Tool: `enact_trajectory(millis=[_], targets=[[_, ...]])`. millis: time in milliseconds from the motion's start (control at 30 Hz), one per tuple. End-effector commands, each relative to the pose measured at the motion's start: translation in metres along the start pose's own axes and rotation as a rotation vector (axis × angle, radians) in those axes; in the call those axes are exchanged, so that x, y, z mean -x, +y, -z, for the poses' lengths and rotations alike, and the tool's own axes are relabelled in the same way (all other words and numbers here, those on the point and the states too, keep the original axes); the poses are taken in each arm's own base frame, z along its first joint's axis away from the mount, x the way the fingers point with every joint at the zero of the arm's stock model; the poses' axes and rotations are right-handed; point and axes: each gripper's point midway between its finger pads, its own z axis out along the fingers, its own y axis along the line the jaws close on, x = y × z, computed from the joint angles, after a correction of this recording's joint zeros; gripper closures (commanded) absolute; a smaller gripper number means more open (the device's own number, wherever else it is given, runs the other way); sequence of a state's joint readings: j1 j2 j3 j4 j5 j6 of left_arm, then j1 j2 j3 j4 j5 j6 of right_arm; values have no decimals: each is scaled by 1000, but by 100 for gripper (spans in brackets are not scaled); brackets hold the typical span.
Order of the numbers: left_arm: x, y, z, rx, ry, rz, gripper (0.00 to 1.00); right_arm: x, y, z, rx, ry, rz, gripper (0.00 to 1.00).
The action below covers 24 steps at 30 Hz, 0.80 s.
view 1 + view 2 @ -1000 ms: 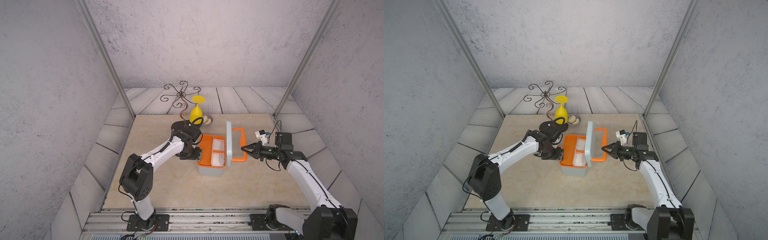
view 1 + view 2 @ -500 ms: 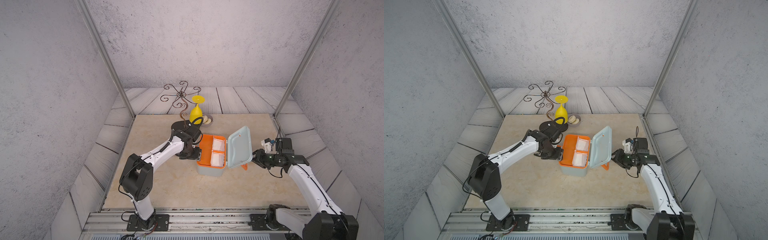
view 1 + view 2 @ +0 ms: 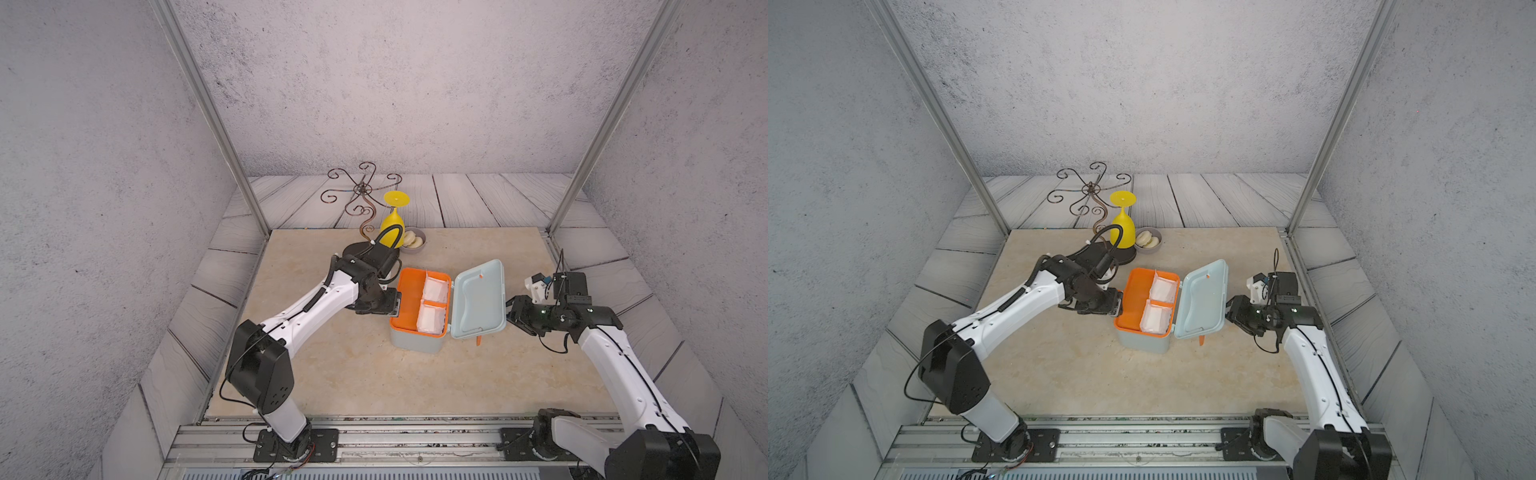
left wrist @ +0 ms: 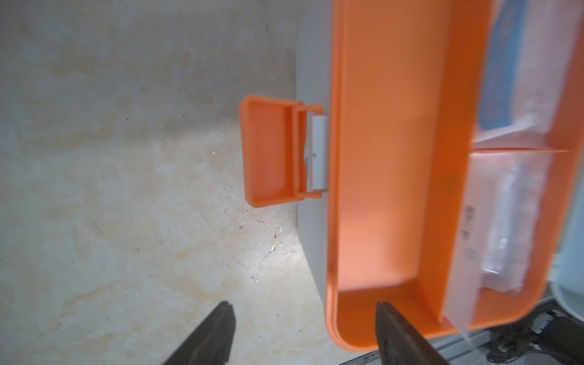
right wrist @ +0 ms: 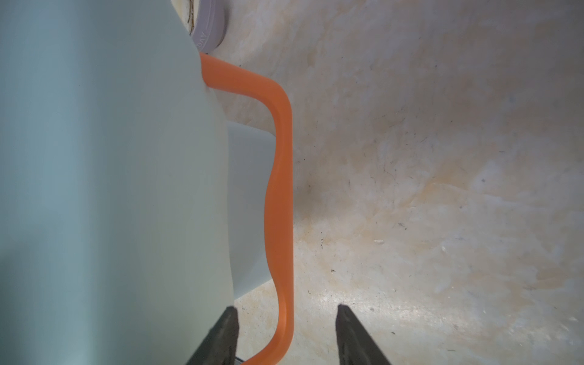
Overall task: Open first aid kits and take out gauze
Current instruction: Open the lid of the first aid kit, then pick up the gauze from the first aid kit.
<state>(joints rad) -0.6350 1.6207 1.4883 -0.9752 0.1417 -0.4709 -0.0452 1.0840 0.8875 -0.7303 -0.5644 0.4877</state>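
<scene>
Lid (image 3: 480, 299) open and leaning out toward 3 o'clock, the first aid kit (image 3: 419, 343) sits near the middle of the surface (image 3: 374, 382) in both top views, a tip of its orange handle (image 3: 478, 340) showing under the lid at 6 o'clock. Its orange tray (image 3: 409, 291) holds two gauze pads (image 3: 436, 289), each in its own compartment on the tray's 3 o'clock side, one toward 12 o'clock and the other (image 3: 1155, 320) toward 6 o'clock. The left arm (image 3: 316, 299) reaches to the kit's 9 o'clock side and the right arm (image 3: 602, 353) to the lid's 3 o'clock edge. At 12 o'clock on the surface an upturned yellow goblet (image 3: 390, 232) stands just beside a grey bowl (image 3: 415, 245) and a wire stand (image 3: 363, 191). In the left wrist view the left jaws stand apart, one of the fingers (image 4: 218, 335) over the bare surface and the other over the tray, the kit's wall between them with a gap on each side. The orange latch (image 4: 271, 155) hangs open from that wall, and the wrapped gauze pads (image 4: 505, 227) lie blurred beyond the divider. In the right wrist view the right jaws are apart and grip nothing. The handle (image 5: 279, 189) runs between the fingers (image 5: 350, 335), clear of both, with the lid's (image 5: 110, 189) outer face just beside one.
</scene>
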Motion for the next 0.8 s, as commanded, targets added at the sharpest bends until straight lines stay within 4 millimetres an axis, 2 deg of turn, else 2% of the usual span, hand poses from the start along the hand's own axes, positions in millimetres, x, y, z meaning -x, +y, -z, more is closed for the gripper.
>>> enact_trajectory(millis=[0, 133, 233, 367, 600, 767], targets=[[5, -12, 35, -55, -43, -5, 30, -1, -9, 7, -62, -22, 4, 48], [12, -35, 50, -99, -60, -61, 34, 2, -8, 13, -77, -45, 6, 47], [10, -57, 51, -89, -25, -143, 34, 4, -8, 18, -94, -68, 11, 40], [2, -72, 30, -30, 43, -218, 36, 5, -7, 20, -93, -71, 12, 33], [-2, -82, -8, 69, 135, -295, 47, 5, -7, 23, -93, -77, 16, 21], [-2, -82, -25, 95, 155, -301, 54, 7, -4, 25, -90, -80, 26, 16]])
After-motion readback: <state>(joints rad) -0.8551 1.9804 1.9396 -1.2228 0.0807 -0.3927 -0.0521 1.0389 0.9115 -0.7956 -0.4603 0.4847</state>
